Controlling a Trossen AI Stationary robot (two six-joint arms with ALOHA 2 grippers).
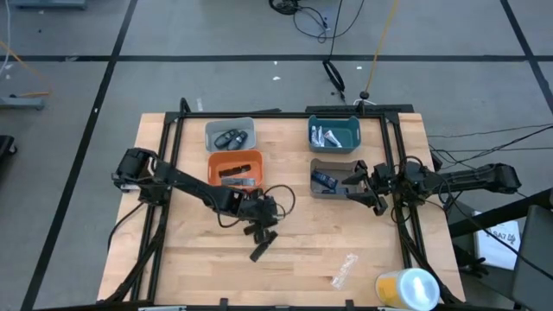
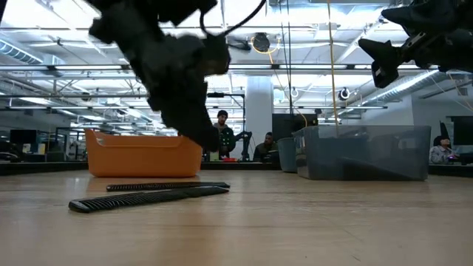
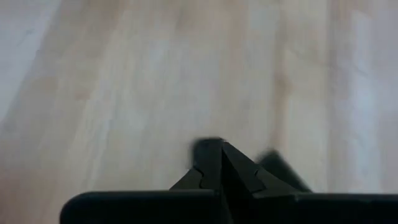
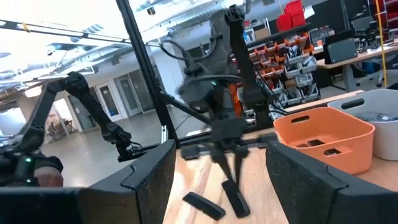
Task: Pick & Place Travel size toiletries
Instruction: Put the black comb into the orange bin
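Observation:
Two thin black stick-shaped combs (image 1: pixel 262 243) lie flat side by side on the wood (image 2: pixel 159 193), in the middle of the table toward its near edge. My left gripper (image 1: pixel 264 219) points down just above them (image 2: pixel 198 146), shut, with nothing between its fingers (image 3: pixel 214 149). My right gripper (image 1: pixel 359 188) hovers open (image 4: pixel 221 155) at the right, beside the grey bin (image 1: pixel 321 164) that holds a dark blue tube (image 1: pixel 324 180). Black sticks lie in the orange bin (image 1: pixel 251 158), dark oval pieces (image 1: pixel 230 137) in a grey bin, and white tubes (image 1: pixel 327 135) in a teal bin.
The four bins stand in two pairs across the far half of the table. A clear crinkled wrapper (image 1: pixel 344 269) and a yellow-and-white cylinder (image 1: pixel 406 288) lie near the near right corner. Bare wood spreads across the near left. People stand in the room beyond (image 2: pixel 223 133).

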